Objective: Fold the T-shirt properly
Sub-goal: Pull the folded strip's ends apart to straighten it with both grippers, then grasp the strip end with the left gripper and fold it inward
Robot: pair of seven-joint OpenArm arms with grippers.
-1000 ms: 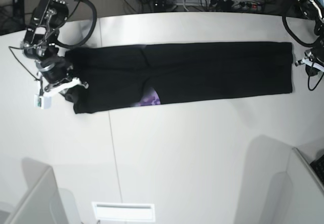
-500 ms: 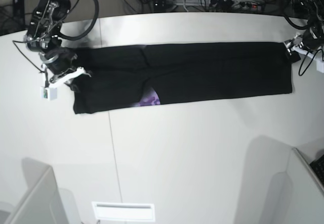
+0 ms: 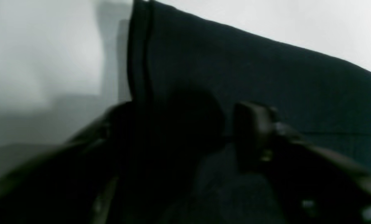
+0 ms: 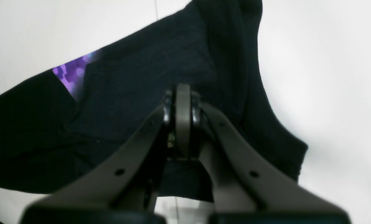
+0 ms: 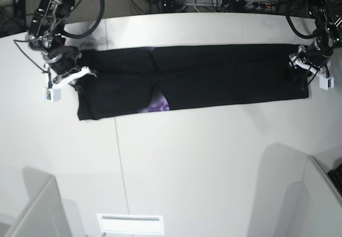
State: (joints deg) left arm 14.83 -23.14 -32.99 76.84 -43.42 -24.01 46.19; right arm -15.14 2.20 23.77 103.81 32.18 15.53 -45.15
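Note:
The black T-shirt [image 5: 214,76] lies as a long folded strip across the white table [image 5: 203,157]. A patch of purple print [image 5: 157,106] peeks out at its near edge, and the right wrist view shows this print [image 4: 70,71] too. My right gripper [image 5: 75,77] is at the shirt's left end. In its wrist view the gripper [image 4: 179,93] is shut, its tips hovering above the cloth [image 4: 142,77]. My left gripper [image 5: 303,68] hovers over the shirt's right end. In the blurred left wrist view the left gripper [image 3: 179,130] has its jaws apart, straddling the cloth's [image 3: 266,68] edge.
A seam [image 5: 118,157] runs across the table toward the front. Cables and a power strip [image 5: 251,2] lie behind the far edge. White partitions stand at the front left [image 5: 32,205] and front right [image 5: 299,194]. A white slotted panel [image 5: 131,223] sits at the front.
My left arm came down toward the shirt's right end; its jaws opened and are now closing. My right gripper moved back along the left end, still shut.

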